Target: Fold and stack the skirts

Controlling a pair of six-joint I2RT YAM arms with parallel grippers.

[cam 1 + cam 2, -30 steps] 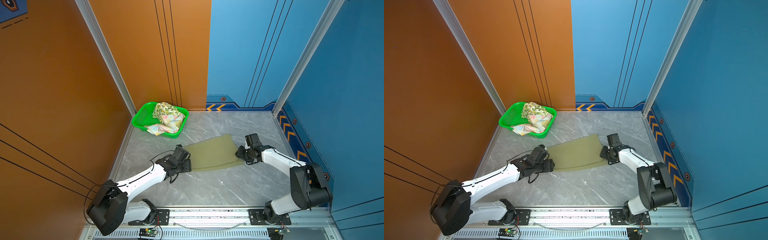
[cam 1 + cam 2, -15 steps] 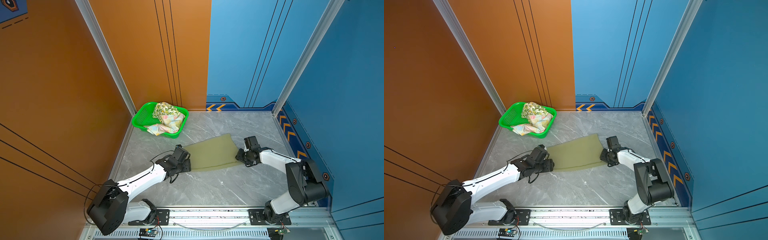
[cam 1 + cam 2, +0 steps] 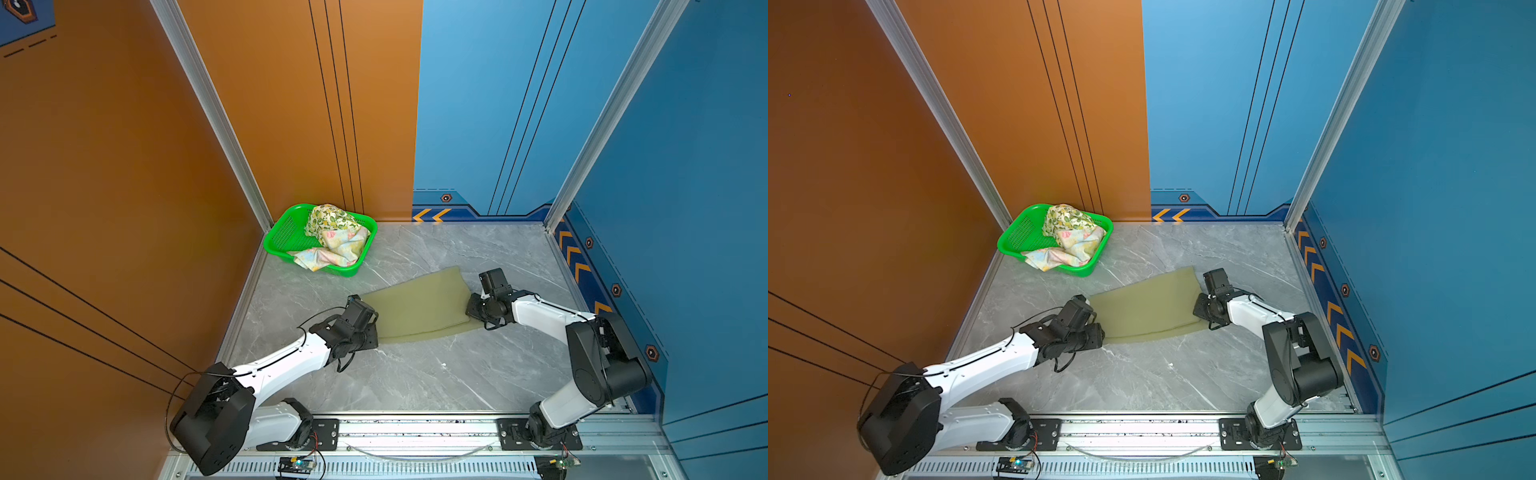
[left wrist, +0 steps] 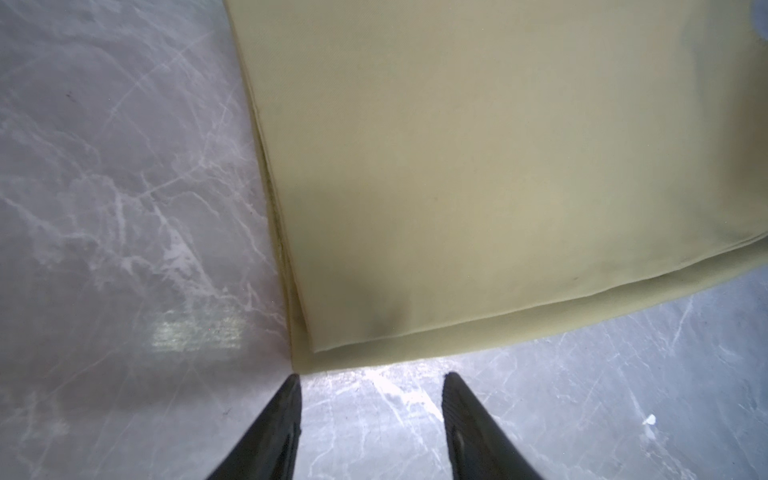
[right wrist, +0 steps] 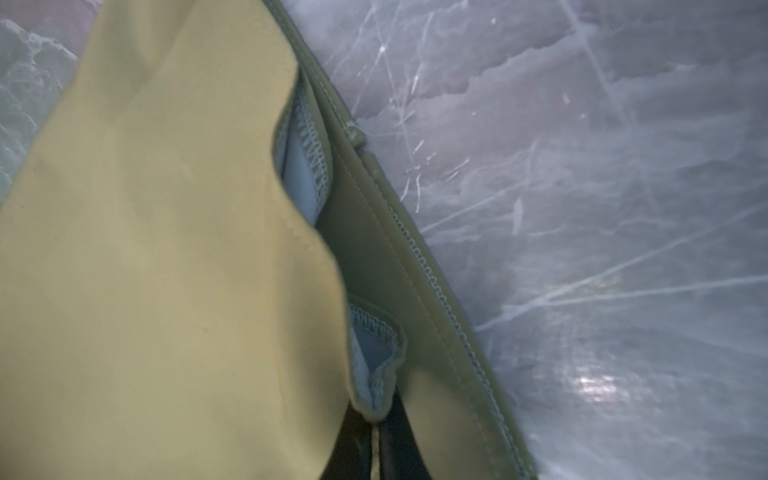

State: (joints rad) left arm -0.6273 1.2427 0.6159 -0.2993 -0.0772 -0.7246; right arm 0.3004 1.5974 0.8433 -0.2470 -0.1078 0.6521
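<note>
The olive-green skirt (image 3: 419,305) lies flat on the gray table (image 3: 415,374). It looks soft and floppy. The right gripper (image 5: 376,432) pinches its edge. The left gripper (image 4: 370,376) is open beside a corner, likely a good place to grab.

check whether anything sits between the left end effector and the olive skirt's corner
Nothing visible does. The left end effector is open with its tips just short of the olive skirt corner, and only bare marble tabletop shows in the gap.
</note>
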